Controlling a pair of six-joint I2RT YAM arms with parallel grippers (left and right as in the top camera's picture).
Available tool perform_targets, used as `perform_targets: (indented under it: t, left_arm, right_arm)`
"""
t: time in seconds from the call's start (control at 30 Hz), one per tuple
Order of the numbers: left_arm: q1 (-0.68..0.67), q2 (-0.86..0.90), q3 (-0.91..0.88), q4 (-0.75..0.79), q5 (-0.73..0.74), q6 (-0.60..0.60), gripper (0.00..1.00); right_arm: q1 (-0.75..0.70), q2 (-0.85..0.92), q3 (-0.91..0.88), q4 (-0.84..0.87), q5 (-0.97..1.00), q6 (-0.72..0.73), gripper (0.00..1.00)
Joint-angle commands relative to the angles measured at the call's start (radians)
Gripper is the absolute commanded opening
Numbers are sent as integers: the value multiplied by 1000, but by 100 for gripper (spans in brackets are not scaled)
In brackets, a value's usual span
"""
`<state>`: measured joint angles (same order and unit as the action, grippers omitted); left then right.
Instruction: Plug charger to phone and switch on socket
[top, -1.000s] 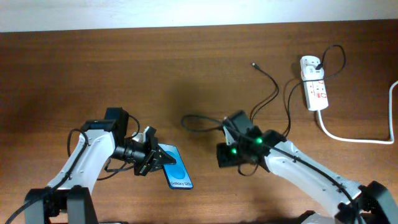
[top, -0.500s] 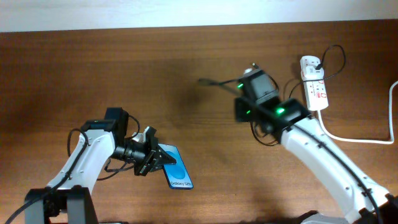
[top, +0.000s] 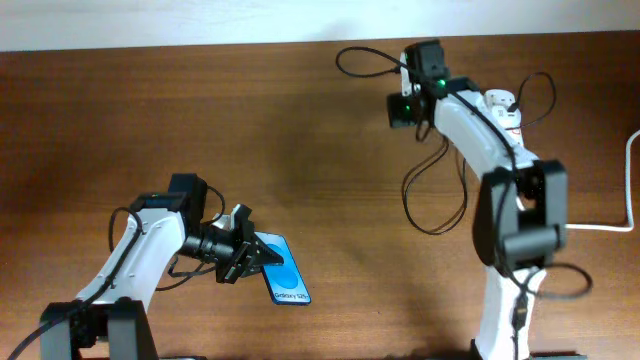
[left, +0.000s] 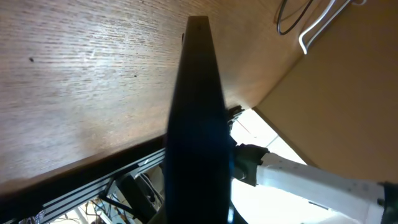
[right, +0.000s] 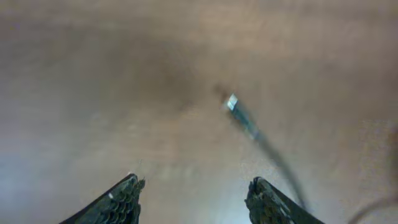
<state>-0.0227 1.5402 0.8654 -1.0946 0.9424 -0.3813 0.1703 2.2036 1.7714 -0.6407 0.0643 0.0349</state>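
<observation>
L end effector (top: 243, 258) is clamped on the phone (top: 284, 272), gripped at its upper-left end. The phone is found at the near-left part of the desk (top: 300, 130), set diagonal w/ the blue lit screen faced up. It's not rested on the wood but held up off it. In the L wrist cam it's seen edge-on as a dark slab down the middle.

R end effector (right: 194, 199) is seen w/ fingers spread and nothing pinched btwn them. The arm is stretched out to the far side of the desk. The charger (top: 464, 185) is left loose in loops on the desk, and its connector tip (right: 231, 101) is seen beyond the fingers, blurry, not touched. The socket (top: 508, 108) is placed at the far right, partly covered by the R arm, w/ its thick white cord (top: 600, 227) trailed off to the right edge.
</observation>
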Motion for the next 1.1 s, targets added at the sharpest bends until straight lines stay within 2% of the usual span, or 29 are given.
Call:
perform_targets:
  t: [0.0, 0.13, 0.27, 0.37, 0.4, 0.43, 0.53, 0.73, 0.8, 0.97, 1.07]
  left_arm:
    - [3, 2, 5, -3, 38, 16, 0]
    - [3, 2, 5, -2, 38, 16, 0]
    - [3, 2, 5, -2, 38, 16, 0]
    - [3, 2, 5, -2, 38, 16, 0]
    - [3, 2, 5, -2, 38, 16, 0]
    - [3, 2, 5, -2, 38, 16, 0]
    - [3, 2, 5, -2, 38, 16, 0]
    - [3, 2, 5, 2, 26, 16, 0]
    - [3, 2, 5, 2, 26, 16, 0]
    - [3, 2, 5, 1, 26, 16, 0]
    - [3, 2, 5, 1, 26, 16, 0]
  right_arm:
    - [-30, 98, 100, -5, 83, -57, 59]
    - [-87, 111, 101, 15, 77, -58, 61]
    - [-151, 157, 99, -25, -55, -58, 61]
    - [-158, 200, 98, -52, -61, -57, 60]
    - [-158, 209, 98, -68, -61, -57, 51]
    - [-158, 210, 98, -80, -61, -56, 38]
    - [-158, 210, 98, -156, -66, -56, 6]
    - [-137, 210, 98, -401, -280, -57, 4]
    - [-99, 209, 98, -470, -294, -58, 4]
    - [117, 204, 97, -655, -297, -87, 4]
    - [231, 204, 97, -687, -296, -52, 4]
